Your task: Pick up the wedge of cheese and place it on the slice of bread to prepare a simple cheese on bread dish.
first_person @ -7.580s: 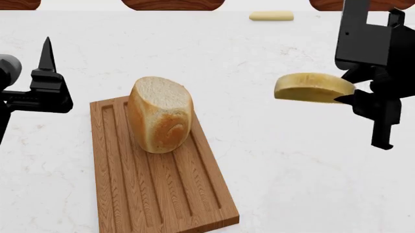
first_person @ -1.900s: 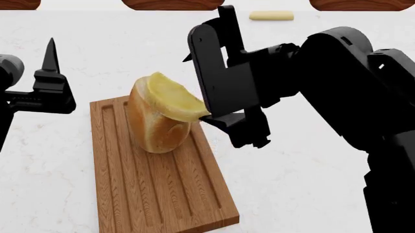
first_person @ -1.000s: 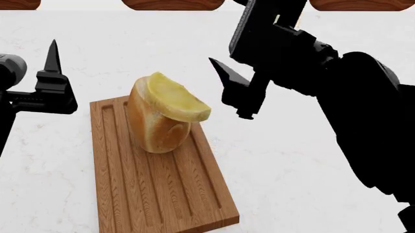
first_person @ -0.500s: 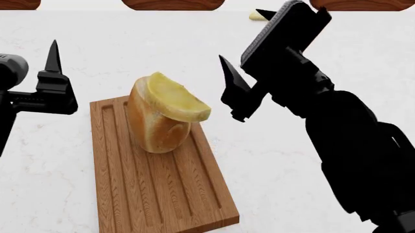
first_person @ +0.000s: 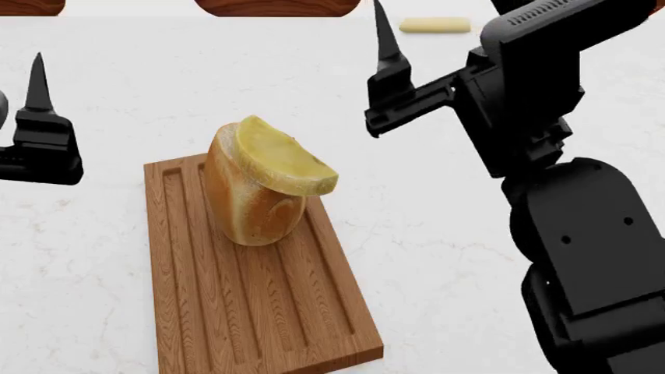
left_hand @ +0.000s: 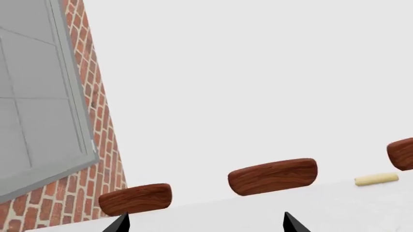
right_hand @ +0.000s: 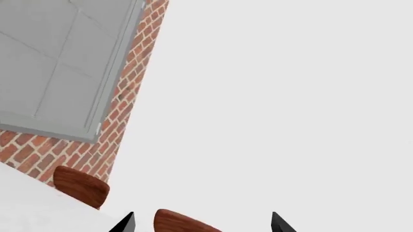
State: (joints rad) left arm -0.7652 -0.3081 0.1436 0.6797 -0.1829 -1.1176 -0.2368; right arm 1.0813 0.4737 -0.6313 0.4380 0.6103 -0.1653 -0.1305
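Simulated home kitchen or dining corner. White marble-look worktop (first_person: pixel 146 86) carries ridged wooden cutting board (first_person: pixel 255 296) with bread (first_person: pixel 249 206) and cheese (first_person: pixel 286 160) on it. Brown wooden chair backs (left_hand: pixel 272 175) line far edge. Behind them red brick wall (left_hand: pixel 96 125), grey framed window (right_hand: pixel 61 63), plain white wall beyond.

left pincer (left_hand: pixel 201 223) open, right pincer (right_hand: pixel 201 221) open, raised

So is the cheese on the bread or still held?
On the bread: the wedge of cheese rests tilted atop the slice of bread, with neither pincer touching it.
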